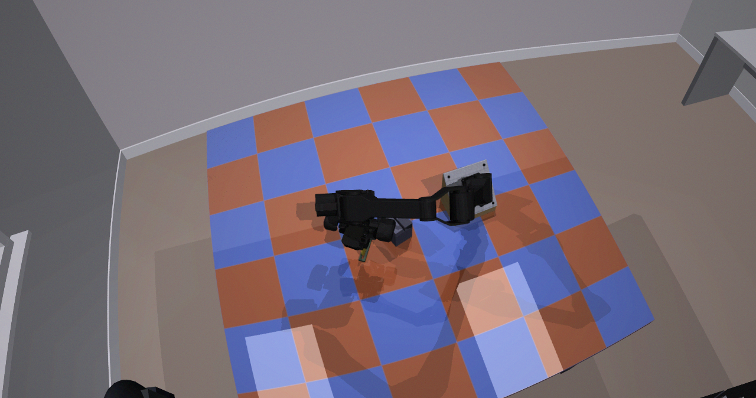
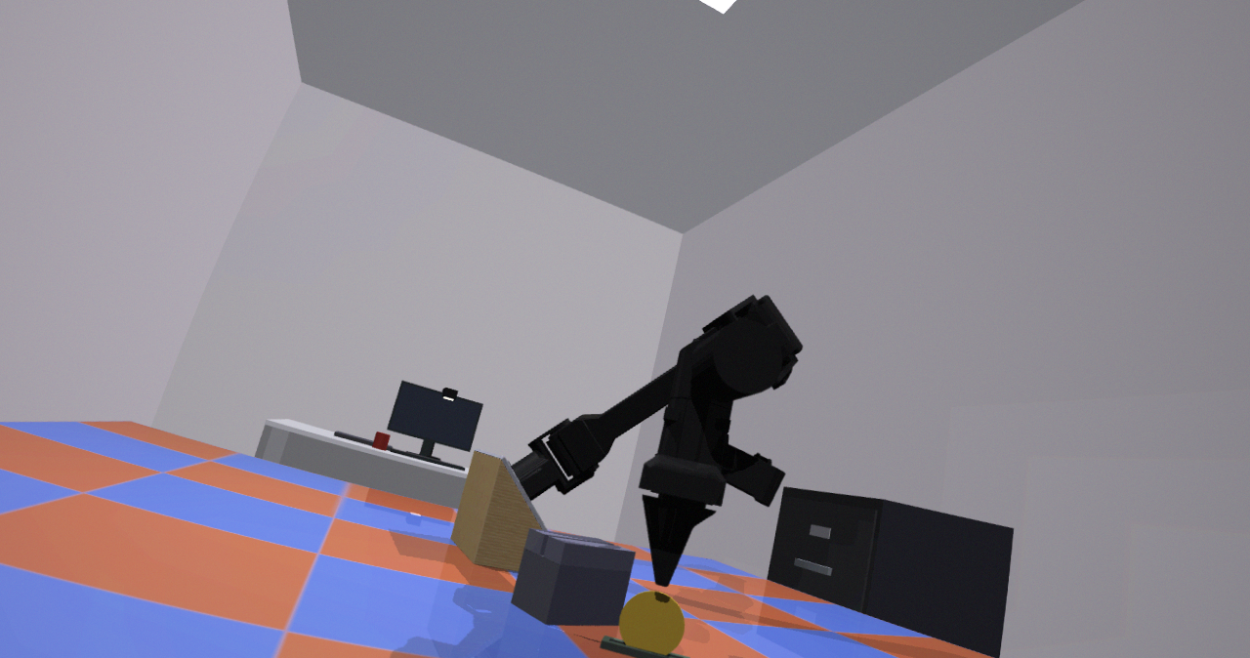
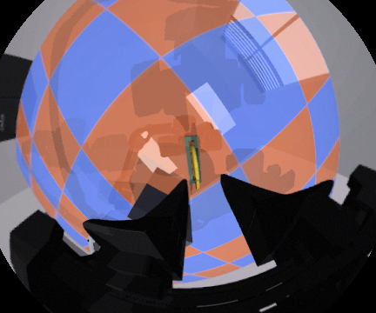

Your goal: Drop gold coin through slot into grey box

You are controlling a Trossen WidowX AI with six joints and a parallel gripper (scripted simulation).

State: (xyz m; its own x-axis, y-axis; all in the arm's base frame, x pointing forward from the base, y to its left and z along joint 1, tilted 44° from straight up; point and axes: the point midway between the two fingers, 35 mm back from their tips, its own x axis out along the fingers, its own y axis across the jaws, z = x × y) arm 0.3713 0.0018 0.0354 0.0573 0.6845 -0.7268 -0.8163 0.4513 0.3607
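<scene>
The gold coin (image 2: pixel 650 624) (image 3: pixel 194 159) (image 1: pixel 363 254) stands on edge in its dark-green holder (image 2: pixel 631 646) (image 3: pixel 190 143) on the checkered floor. In the wrist view it shows as a thin yellow line just beyond the fingertips. My gripper (image 2: pixel 661 579) (image 3: pixel 204 181) points straight down, right above the coin's top edge. Its fingers stand apart with nothing between them. The grey box (image 2: pixel 572 580) (image 1: pixel 404 231) stands close beside the coin; the arm covers most of it in the overhead view, and its slot is hard to make out.
The arm's base sits on a wooden wedge block (image 2: pixel 491 509) (image 1: pixel 465 184) behind the box. A black filing cabinet (image 2: pixel 892 566) stands at the right wall. A desk with a monitor (image 2: pixel 434 415) stands at the back.
</scene>
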